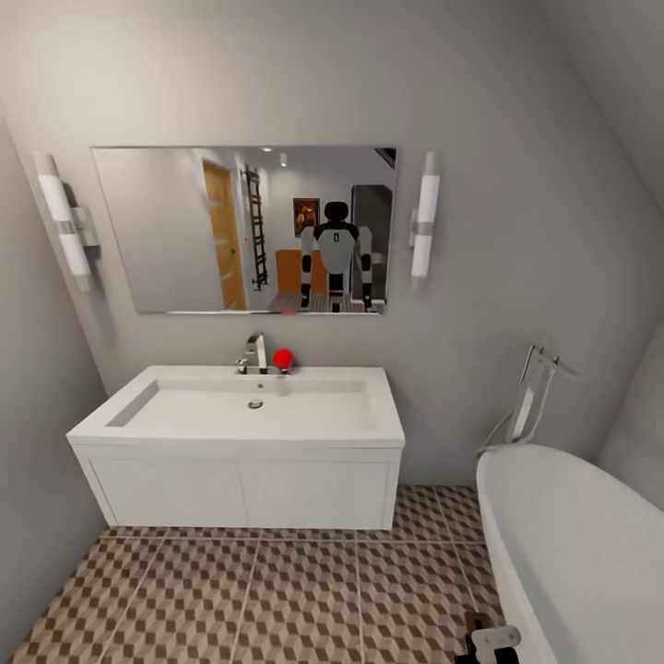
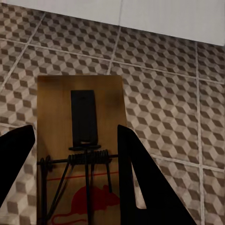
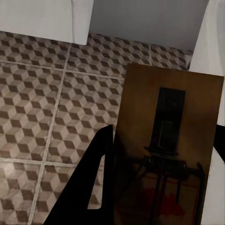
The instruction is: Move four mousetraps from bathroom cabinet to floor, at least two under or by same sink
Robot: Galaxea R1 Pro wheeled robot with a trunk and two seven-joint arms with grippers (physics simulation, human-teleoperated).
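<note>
Left gripper (image 2: 75, 164) clamped on mousetrap (image 2: 79, 140), right gripper (image 3: 159, 173) on second mousetrap (image 3: 171, 136); both low over bathroom floor (image 2: 164, 93), boards' long axes along fingers.

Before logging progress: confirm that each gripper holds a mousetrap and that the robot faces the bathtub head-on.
Not quite. Each gripper does hold a mousetrap, but the head view shows the robot facing the sink head-on; the bathtub lies off to its right.
</note>
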